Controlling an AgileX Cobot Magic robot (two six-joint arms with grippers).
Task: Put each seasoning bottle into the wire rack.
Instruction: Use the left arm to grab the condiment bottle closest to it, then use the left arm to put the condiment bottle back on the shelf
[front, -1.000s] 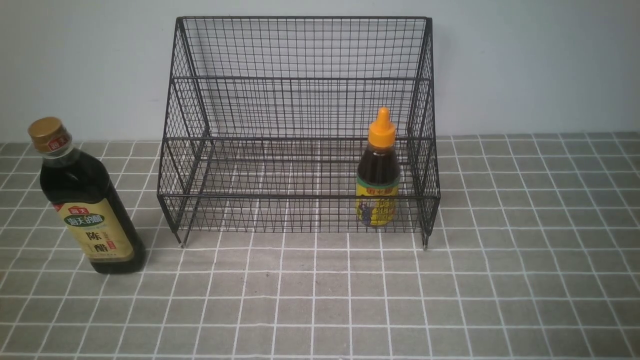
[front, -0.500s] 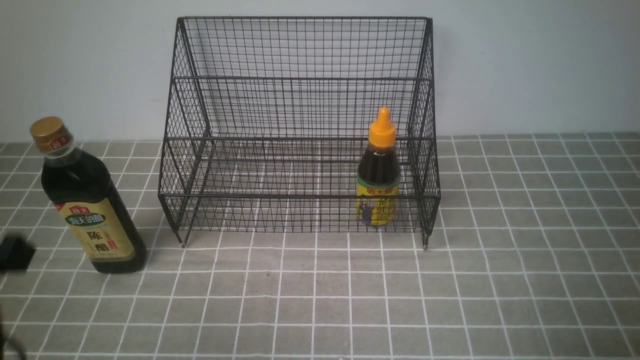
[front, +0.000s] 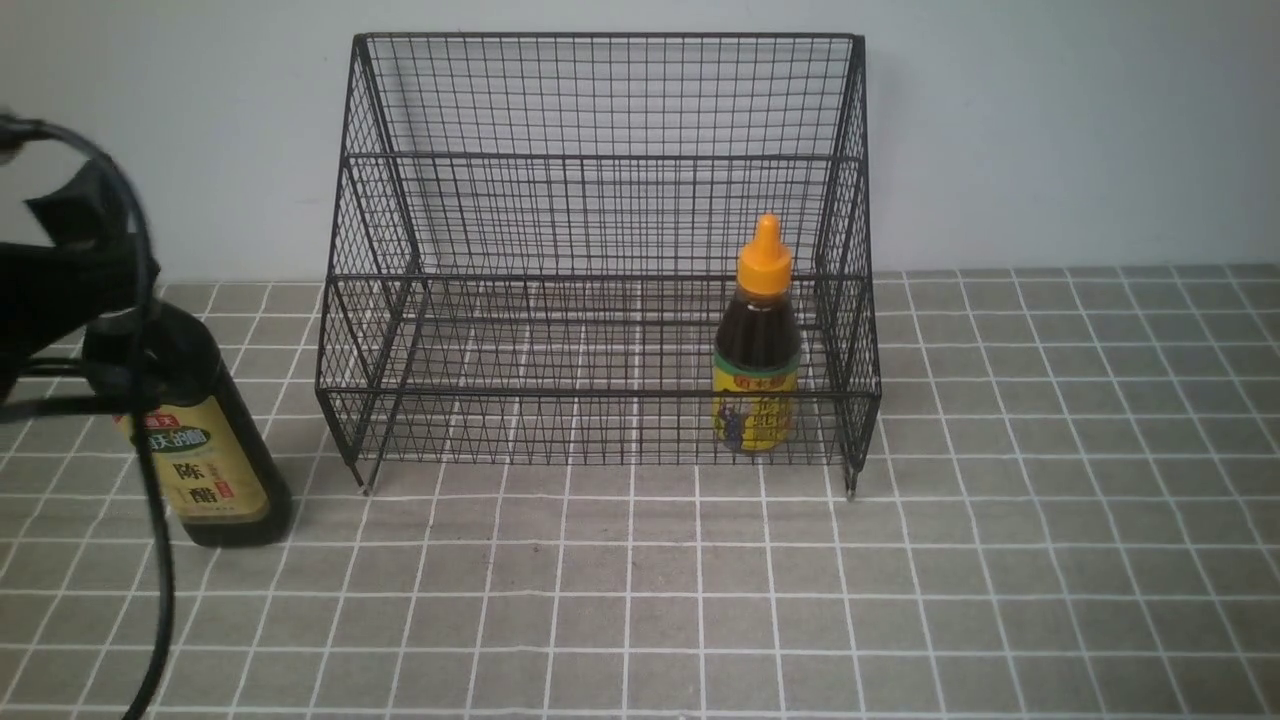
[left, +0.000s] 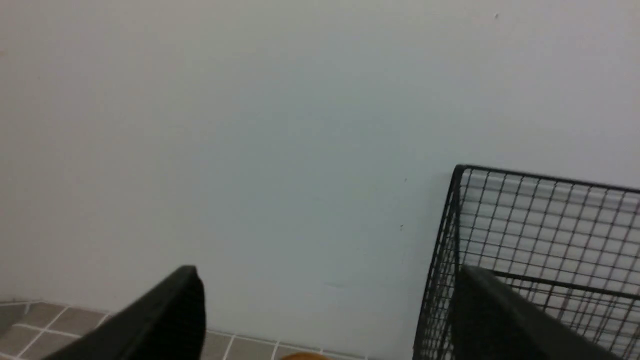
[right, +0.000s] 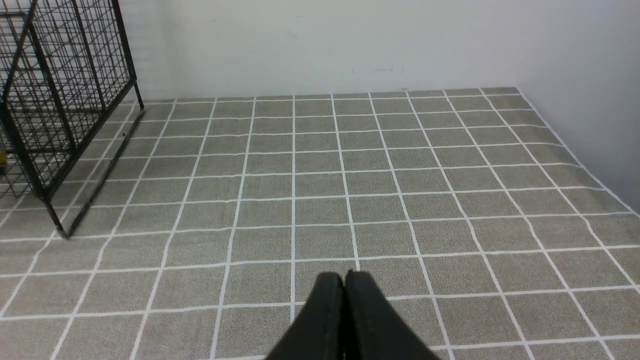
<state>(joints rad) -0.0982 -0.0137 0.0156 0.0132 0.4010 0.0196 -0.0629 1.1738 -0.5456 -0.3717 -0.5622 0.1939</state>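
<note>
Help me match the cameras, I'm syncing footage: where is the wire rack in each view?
Front view: wire rack centre, in front of the white wall.
Left wrist view: only its upper corner, against the wall.
Right wrist view: one end and a foot, on the tiles.
Shared landmark: the white wall, in all three.

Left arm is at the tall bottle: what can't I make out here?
Cap and neck of the tall bottle: front view, behind the blurred left arm; left wrist view's edge leaves a gold sliver.
Gap from the left gripper to that bottle: front view blurred, wrist view cropped.
Print on the short bottle: front view, too small behind wire rack mesh.
</note>
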